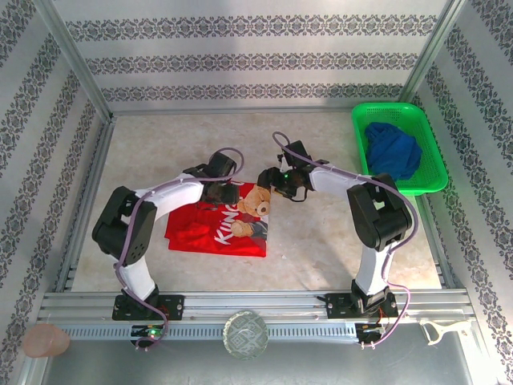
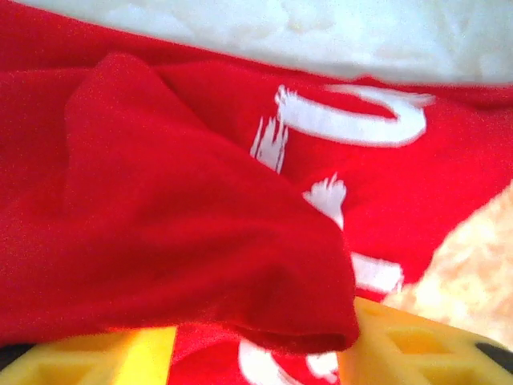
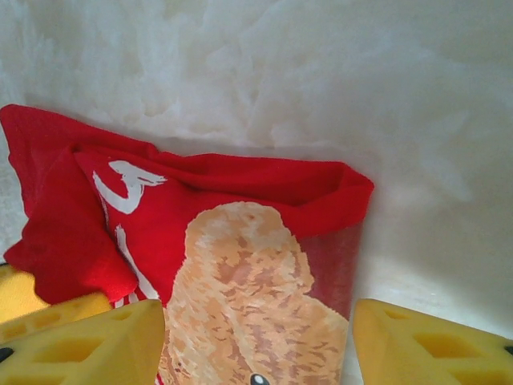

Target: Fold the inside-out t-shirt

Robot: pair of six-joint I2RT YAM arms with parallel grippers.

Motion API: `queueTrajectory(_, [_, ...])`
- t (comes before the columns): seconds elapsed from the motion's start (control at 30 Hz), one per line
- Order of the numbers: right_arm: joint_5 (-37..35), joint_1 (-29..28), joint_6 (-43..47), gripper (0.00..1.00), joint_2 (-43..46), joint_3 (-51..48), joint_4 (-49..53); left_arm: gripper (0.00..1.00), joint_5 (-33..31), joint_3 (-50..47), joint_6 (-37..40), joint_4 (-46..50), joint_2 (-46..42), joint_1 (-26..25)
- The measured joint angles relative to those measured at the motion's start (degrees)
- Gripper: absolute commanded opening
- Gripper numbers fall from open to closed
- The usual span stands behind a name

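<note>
You are holding the left gripper (image 2: 256, 357) open-jawed at twelve o'clock of the t-shirt (image 1: 200, 234), right gripper (image 3: 258, 346) hovering open-jawed at two o'clock, above the bear print (image 3: 240, 281).

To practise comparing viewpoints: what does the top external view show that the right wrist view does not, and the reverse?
Overhead, not wrist: the green basket holding a dark blue garment. Wrist, not overhead: the cloth's rolled upper edge in detail, and the yellow fingers spread apart. Both: the right pincer, and the red t-shirt with its bear print on the white table.
</note>
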State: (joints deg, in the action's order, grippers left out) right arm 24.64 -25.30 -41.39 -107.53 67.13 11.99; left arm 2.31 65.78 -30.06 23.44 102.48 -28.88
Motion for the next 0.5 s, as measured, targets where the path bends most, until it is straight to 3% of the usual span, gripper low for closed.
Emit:
queueTrajectory(0.1, [-0.17,-0.09,-0.02,0.64,0.0,0.0,0.04,0.0,-1.44,2.08,0.28,0.07,1.44,0.0])
queueTrajectory(0.33, [-0.76,-0.09,0.0,0.64,1.79,-0.13,0.48,0.0,-2.38,3.67,1.79,0.33,-1.73,1.53])
queueTrajectory(0.5, [-1.27,-0.09,0.04,0.64,3.56,-0.13,0.68,0.0,0.63,-0.11,3.26,0.09,-10.78,9.22])
